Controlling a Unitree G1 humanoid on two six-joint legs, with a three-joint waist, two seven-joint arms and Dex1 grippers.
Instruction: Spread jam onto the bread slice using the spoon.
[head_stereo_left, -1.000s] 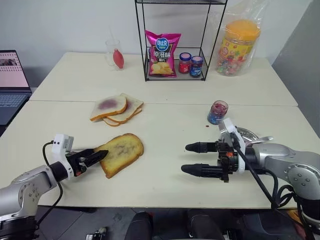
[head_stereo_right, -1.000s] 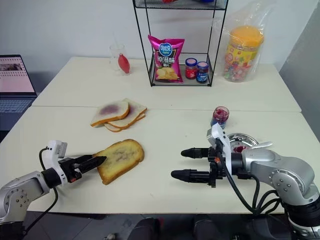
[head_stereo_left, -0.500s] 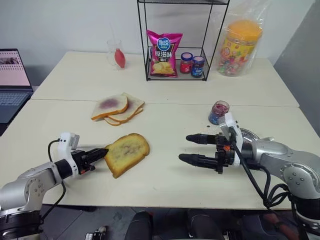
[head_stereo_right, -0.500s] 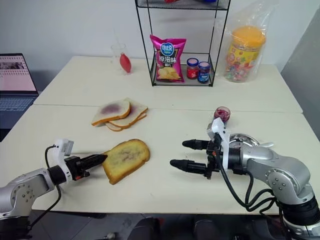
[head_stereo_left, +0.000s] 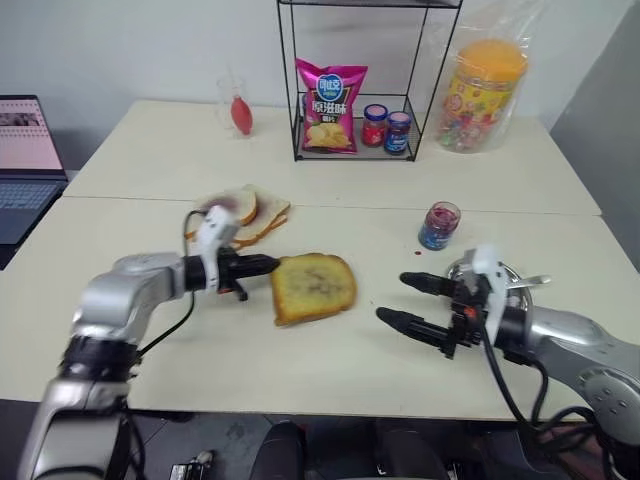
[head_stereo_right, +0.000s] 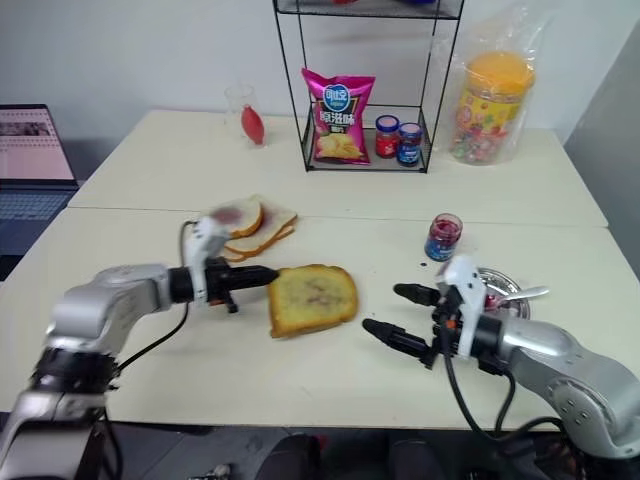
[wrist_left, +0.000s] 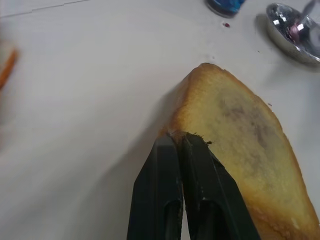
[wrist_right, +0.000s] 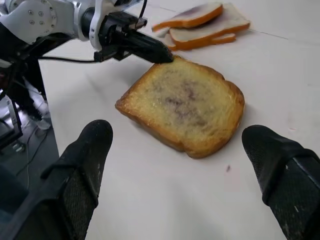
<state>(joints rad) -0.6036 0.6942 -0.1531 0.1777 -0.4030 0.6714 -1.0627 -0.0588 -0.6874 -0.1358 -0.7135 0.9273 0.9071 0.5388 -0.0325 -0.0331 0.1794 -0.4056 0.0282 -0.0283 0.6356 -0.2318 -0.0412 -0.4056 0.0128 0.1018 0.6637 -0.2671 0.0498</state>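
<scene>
On the bench, the bread slice (head_stereo_left: 313, 287) is lying between your two arms, with the left gripper (head_stereo_left: 262, 265) pressing its closed jaws against the slice's left edge. Your right gripper (head_stereo_left: 412, 301) is hovering just to the slice's right, jaws spread wide and holding nothing. The spoon (head_stereo_left: 527, 281) is resting on the steel dish (head_stereo_left: 507, 273) behind that right gripper, handle pointing away to the right, so you are looking at a reach back with the right arm, the nearer one.
</scene>
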